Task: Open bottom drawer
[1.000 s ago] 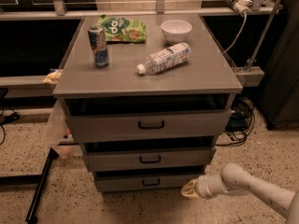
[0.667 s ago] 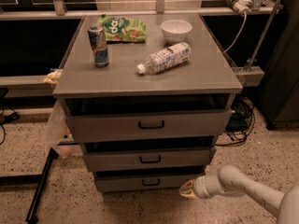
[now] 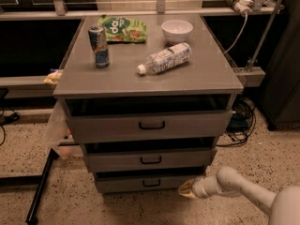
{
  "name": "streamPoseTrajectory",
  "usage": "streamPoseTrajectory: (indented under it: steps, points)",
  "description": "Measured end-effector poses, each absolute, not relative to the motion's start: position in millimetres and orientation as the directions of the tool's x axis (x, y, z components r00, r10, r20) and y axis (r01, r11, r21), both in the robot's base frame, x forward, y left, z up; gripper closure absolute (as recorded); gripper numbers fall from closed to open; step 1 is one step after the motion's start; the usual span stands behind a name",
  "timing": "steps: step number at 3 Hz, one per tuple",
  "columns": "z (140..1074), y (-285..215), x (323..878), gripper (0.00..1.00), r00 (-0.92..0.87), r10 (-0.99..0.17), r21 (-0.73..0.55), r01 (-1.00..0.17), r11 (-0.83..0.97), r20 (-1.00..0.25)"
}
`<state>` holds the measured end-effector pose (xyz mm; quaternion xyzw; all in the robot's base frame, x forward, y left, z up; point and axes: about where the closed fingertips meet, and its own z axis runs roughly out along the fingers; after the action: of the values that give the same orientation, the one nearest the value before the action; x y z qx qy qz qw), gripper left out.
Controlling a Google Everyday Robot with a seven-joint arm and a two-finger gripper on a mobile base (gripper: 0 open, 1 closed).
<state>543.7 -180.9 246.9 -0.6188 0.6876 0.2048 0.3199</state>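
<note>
The bottom drawer [image 3: 145, 183] is the lowest, smallest-looking grey front of the cabinet, with a small black bar handle [image 3: 151, 183]. It sits near floor level and looks nearly closed. My gripper [image 3: 183, 189] is at the end of a white arm entering from the lower right. It is low, just right of the handle and close in front of the drawer's right end. The mid-sized drawer [image 3: 149, 160] and the tallest top drawer [image 3: 150, 125] are above it.
On the cabinet top [image 3: 211, 74] are a can [image 3: 98, 46], a green snack bag [image 3: 123, 28], a white bowl [image 3: 177, 30] and a lying plastic bottle [image 3: 165, 58]. A black leg [image 3: 40, 191] stands at the left. Cables [image 3: 241, 121] lie at the right on speckled floor.
My gripper and arm have moved slightly left, closer to the bottom drawer's front. The drawers have not moved.
</note>
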Motion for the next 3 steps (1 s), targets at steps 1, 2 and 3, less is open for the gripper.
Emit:
streamPoseTrajectory:
  steps: [1, 2, 3]
  points:
    - [236.0, -182.2, 555.3, 0.16, -0.019, -0.722, -0.125, -0.981, 0.146, -0.692]
    - [231.4, -179.8, 562.4, 0.16, -0.013, -0.72, -0.128, -0.982, 0.141, -0.694]
    - [224.7, -177.3, 565.3, 0.17, -0.001, -0.732, -0.14, -0.981, 0.131, -0.681]
